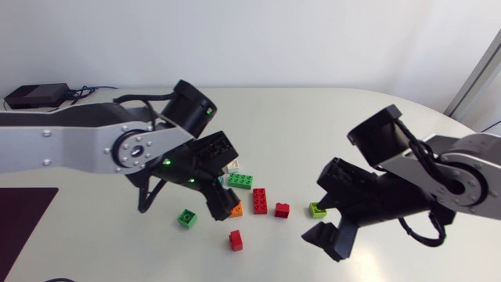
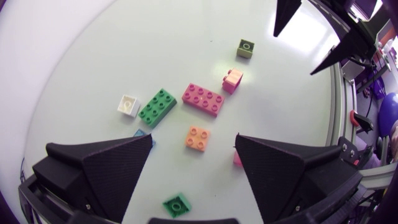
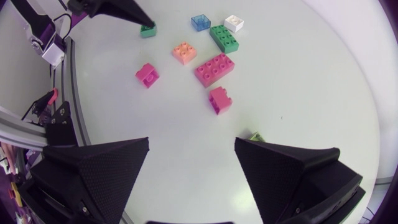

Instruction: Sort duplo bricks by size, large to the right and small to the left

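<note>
Both grippers' fingers are hanging released over the bench (image 1: 313, 117). L gripper (image 2: 194, 138) is hovering w/ an orange brick (image 2: 198, 138) below it; beyond are lying a long red brick (image 2: 203, 99), long green brick (image 2: 157, 107) & white brick (image 2: 128, 105). R gripper (image 3: 191, 142) is sitting beside a lime brick (image 3: 256, 135).

Our left arm (image 1: 78, 141): silver-grey links, black joints, round silver joint cap ringed with screws, small green lights on black wrist. Our right arm (image 1: 462, 176): same silver-grey shell, black joints, black cable looped under wrist. Our left gripper (image 2: 194, 138), right gripper (image 3: 191, 140): matte black, broad wedge fingers, fine dotted texture.
</note>
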